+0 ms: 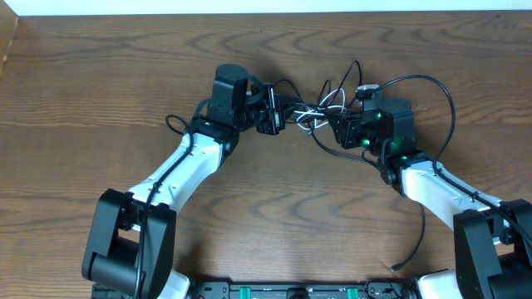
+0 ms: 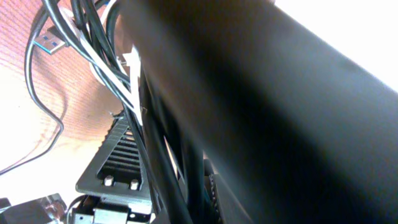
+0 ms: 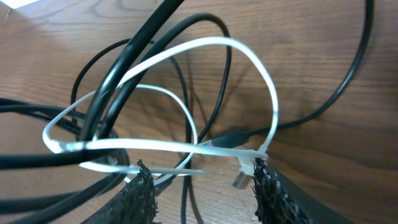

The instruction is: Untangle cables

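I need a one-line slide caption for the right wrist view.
White cable looped through black cables over a wooden table, framed by the open right gripper.

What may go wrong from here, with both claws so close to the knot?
1. The left claw is shut on the cables; pulling away may tighten them rather than free them.
2. The white cable loops through the black cables, so the open right claw may grab several together.
3. The white plug lies beside one finger and may get pinched.
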Controlling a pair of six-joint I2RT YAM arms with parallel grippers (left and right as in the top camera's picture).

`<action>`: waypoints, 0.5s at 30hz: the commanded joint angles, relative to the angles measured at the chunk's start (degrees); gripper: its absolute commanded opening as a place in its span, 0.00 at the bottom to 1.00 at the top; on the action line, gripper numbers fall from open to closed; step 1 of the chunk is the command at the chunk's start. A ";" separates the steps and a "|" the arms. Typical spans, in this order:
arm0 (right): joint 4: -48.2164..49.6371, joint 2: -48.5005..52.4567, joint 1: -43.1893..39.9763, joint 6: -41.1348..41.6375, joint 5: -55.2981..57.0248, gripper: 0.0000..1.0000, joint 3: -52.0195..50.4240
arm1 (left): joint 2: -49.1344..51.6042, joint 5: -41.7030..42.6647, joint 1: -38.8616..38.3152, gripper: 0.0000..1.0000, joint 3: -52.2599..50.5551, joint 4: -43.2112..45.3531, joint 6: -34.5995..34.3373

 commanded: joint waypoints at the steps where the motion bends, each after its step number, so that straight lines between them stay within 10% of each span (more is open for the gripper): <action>1: 0.37 0.13 1.29 -1.11 2.03 0.50 0.07 | -0.44 2.43 -0.02 0.08 0.61 0.15 -2.56; 15: 7.87 9.33 4.85 -6.54 13.40 0.53 0.07 | -0.44 3.30 -0.02 0.08 0.61 0.33 -3.67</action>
